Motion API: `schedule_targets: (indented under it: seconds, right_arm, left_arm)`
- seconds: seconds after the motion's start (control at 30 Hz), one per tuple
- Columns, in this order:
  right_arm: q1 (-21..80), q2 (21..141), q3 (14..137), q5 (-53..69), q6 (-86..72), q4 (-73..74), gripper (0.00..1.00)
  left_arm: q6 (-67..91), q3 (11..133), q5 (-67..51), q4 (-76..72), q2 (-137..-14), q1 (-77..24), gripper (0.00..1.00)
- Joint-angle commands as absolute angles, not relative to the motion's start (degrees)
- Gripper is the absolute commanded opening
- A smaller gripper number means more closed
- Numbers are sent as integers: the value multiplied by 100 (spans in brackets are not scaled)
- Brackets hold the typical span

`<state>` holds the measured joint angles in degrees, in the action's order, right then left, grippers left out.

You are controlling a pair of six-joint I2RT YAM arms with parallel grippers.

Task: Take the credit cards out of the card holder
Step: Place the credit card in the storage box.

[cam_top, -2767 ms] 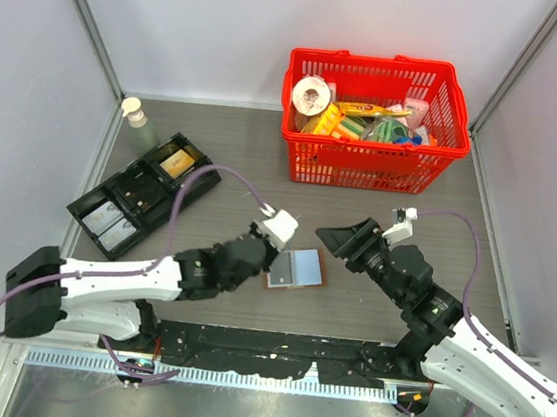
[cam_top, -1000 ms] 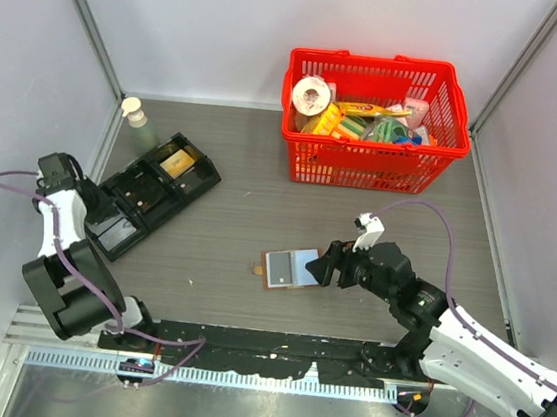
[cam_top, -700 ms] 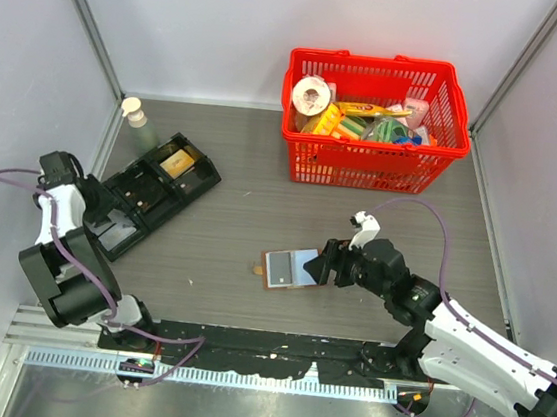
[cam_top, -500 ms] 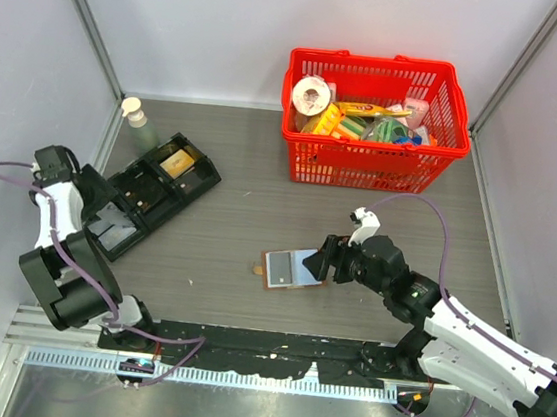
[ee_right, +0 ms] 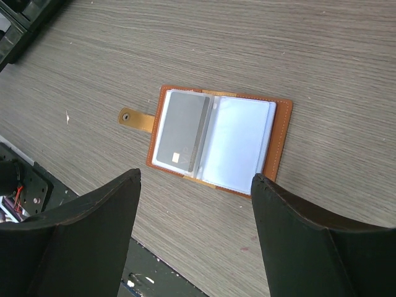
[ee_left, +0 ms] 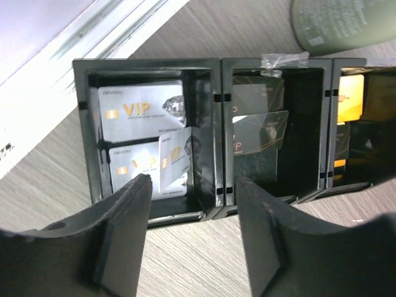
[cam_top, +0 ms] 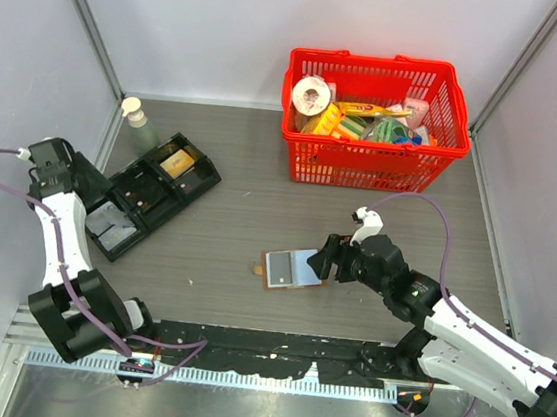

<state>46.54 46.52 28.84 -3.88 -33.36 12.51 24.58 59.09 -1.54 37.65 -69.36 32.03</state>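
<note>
With your right hand [ee_right: 197, 174] wide, descend on the open card holder [ee_right: 219, 139] and pinch only the grey card [ee_right: 180, 133].

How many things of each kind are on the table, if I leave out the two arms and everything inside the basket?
card holder: 1
black tray: 1
red basket: 1
bottle: 1
Total: 4
</note>
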Motion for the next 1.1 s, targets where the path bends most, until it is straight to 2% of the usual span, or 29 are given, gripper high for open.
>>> schedule_targets:
  seconds: [0.0,0.17,0.4,0.6,0.87,0.97,1.07]
  right_arm:
    - [4667,4754,3199,-536,-3252,1195,76]
    - [4658,4834,3252,-536,-3305,1169,76]
    - [4658,4843,3234,-545,-3305,1178,75]
    - [4658,4755,3199,-624,-3270,1266,75]
    - [4658,4816,3252,-633,-3200,1292,75]
    - [4658,4922,3339,-633,-3120,1327,74]
    - [4658,5149,3427,-580,-3024,1397,73]
  left_arm:
    - [2636,5924,-517,3244,-6952,3146,53]
    - [2786,5723,-729,2963,-7444,3147,43]
    - [3111,4817,-528,2294,-8023,3260,46]
    - [3015,5045,139,2680,-8288,3314,50]
    - [2856,5141,-412,2733,-7297,3121,52]
    - [2970,5150,-833,2733,-6778,2814,55]
    - [2988,5229,-1019,2794,-6330,2103,58]
